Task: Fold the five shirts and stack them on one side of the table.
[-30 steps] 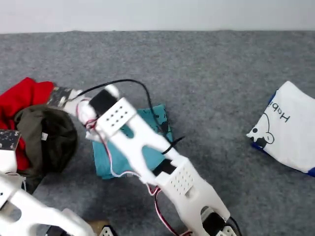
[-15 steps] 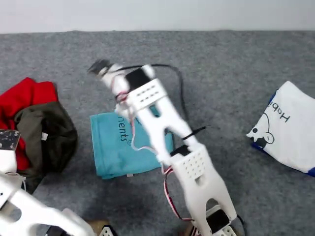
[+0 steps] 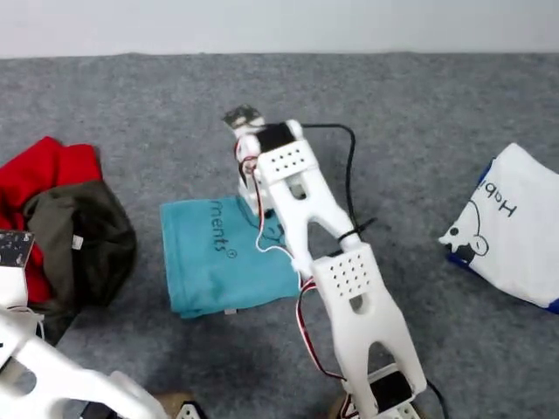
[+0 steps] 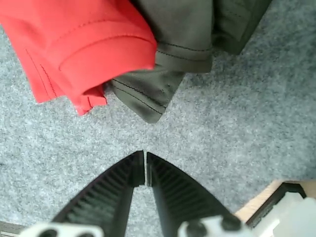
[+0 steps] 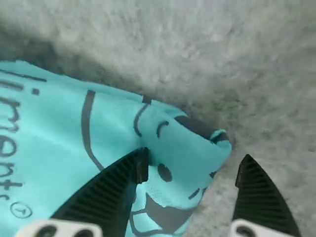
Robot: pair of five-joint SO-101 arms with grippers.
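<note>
Dark lettering ending in a small circled mark runs across the folded teal shirt (image 3: 210, 271) near the middle of the table (image 3: 393, 105), and only its last letters are legible. Black letters beside a cartoon mouse mark the white shirt (image 3: 524, 253) at the right edge.

White plastic right arm (image 3: 349, 288) with dotted panels, black cable (image 3: 350, 166), red and white wires (image 3: 301, 316), white left arm (image 3: 52, 377), left gripper (image 4: 145, 162) and right gripper (image 5: 193, 162) with black ribbed fingers (image 4: 113, 192), dark screws (image 4: 190, 228)
</note>
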